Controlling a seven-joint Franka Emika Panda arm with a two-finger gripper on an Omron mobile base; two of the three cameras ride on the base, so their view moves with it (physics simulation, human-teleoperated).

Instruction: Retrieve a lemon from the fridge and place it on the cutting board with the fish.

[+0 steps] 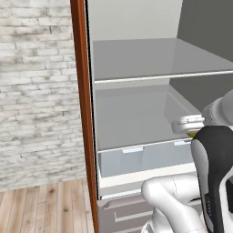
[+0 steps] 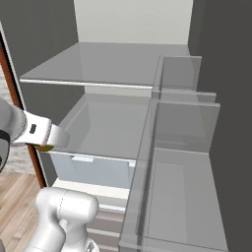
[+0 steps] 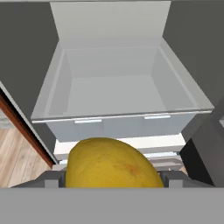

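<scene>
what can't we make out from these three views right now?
- Lemon in the base views: just a yellow sliver under the gripper, behind the arm.
- Fridge door and handle: cut off by the frame edges.
- Cutting board and fish: not visible here, so placement can't be judged.

Surface finishes. The lemon (image 3: 111,164) had a matt golden-yellow skin, faintly mottled with orange specks. The fridge (image 2: 133,74) interior was smooth, pale grey plastic; its shelf (image 1: 154,59) looked like frosted translucent glass with a light edge strip. The drawer (image 3: 118,92) was semi-clear, satin plastic. The door bins (image 2: 182,162) were glossy and see-through. The cabinet edge (image 1: 82,104) was polished reddish-brown wood, the floor (image 1: 41,207) pale planked wood, and the wall (image 1: 36,91) rough whitewashed brick.
</scene>
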